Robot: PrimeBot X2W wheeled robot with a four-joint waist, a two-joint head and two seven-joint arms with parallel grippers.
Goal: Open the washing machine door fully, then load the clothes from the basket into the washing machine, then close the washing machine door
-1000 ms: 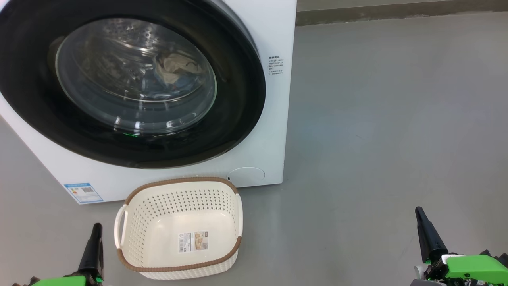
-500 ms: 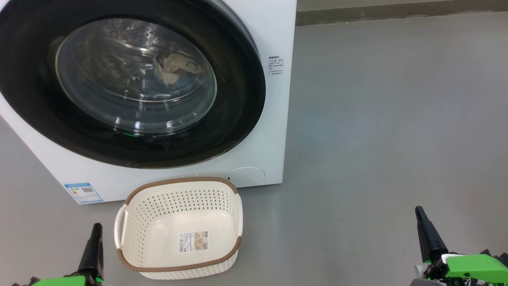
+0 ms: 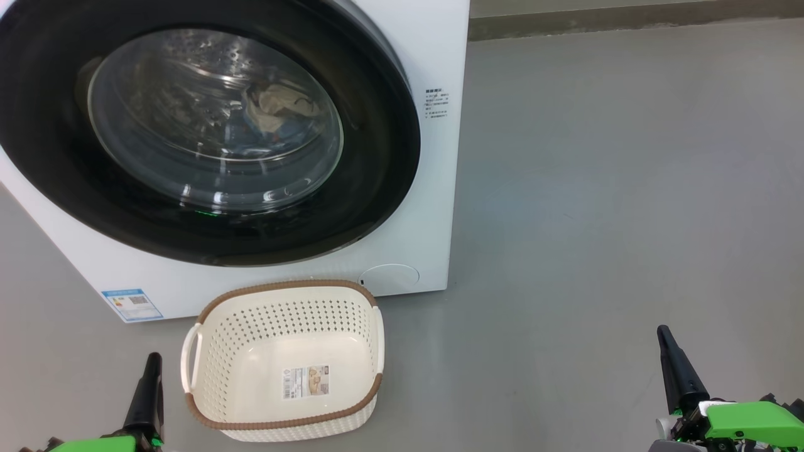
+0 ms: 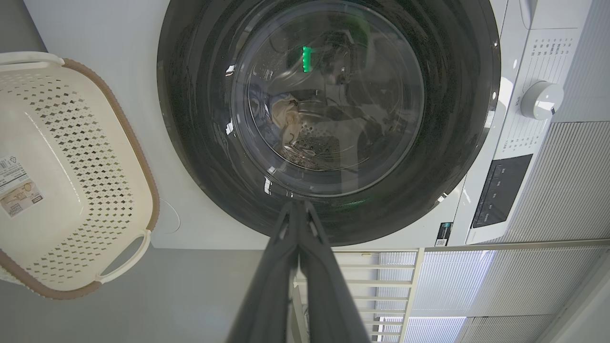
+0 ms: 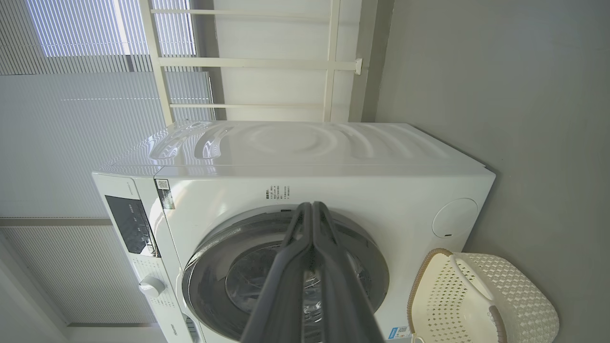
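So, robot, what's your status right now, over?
Left gripper, right gripper shut, empty. Washing machine door closed, clothes inside. Basket empty. Nothing blocking.

Camera set-up: three views, all on the washing machine (image 3: 436, 207) front.
Your head camera looks forward and down at close range; the washing machine door (image 3: 207, 235) runs off its top and left edges, with the basket (image 3: 276, 320) on the floor (image 3: 597, 220) below. Your left wrist camera faces the door squarely and near, rolled so the room's up points right. Your right wrist camera sits farther back and oblique, rolled the other way, taking in most of the washing machine. All three share door and basket.
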